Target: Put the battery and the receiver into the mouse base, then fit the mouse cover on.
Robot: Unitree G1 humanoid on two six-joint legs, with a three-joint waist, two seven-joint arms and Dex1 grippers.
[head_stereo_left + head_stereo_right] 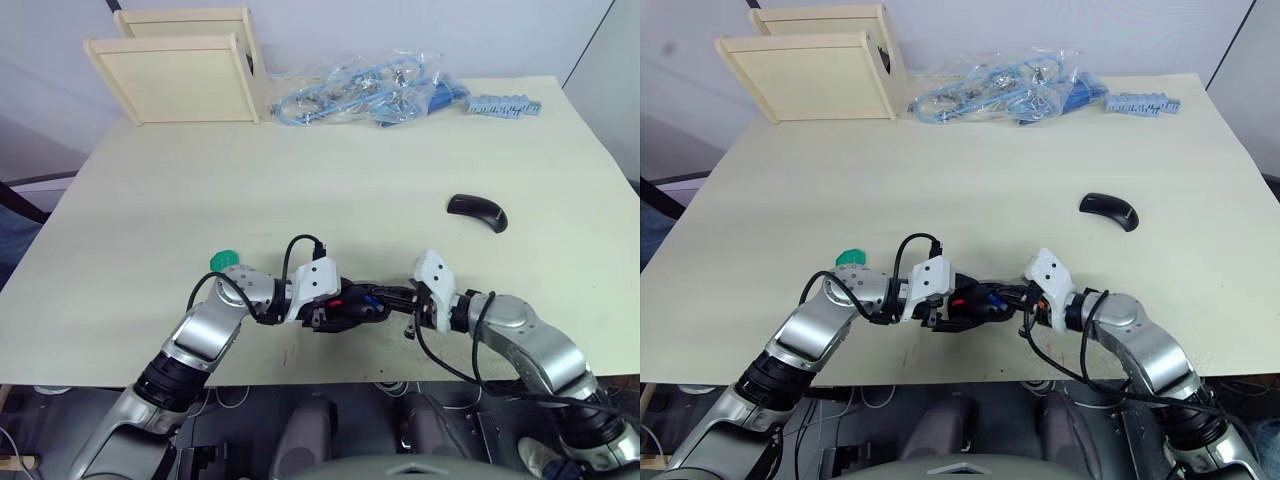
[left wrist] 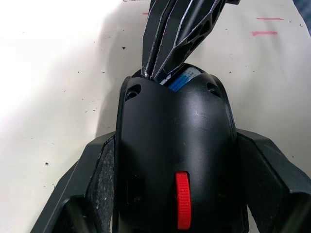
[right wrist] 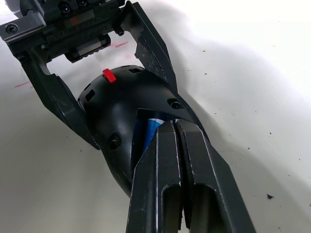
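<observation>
With L end effector (image 3: 104, 80) round mouse base (image 3: 126, 111)

The black mouse base (image 3: 121, 109) with the blue battery (image 3: 151, 130) inside sits near the table's front edge; the mouse cover (image 1: 478, 211) lies toward the right edge.

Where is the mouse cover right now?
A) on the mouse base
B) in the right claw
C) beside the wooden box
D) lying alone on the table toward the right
D: the mouse cover lies alone on the table, clear of both claws.
</observation>
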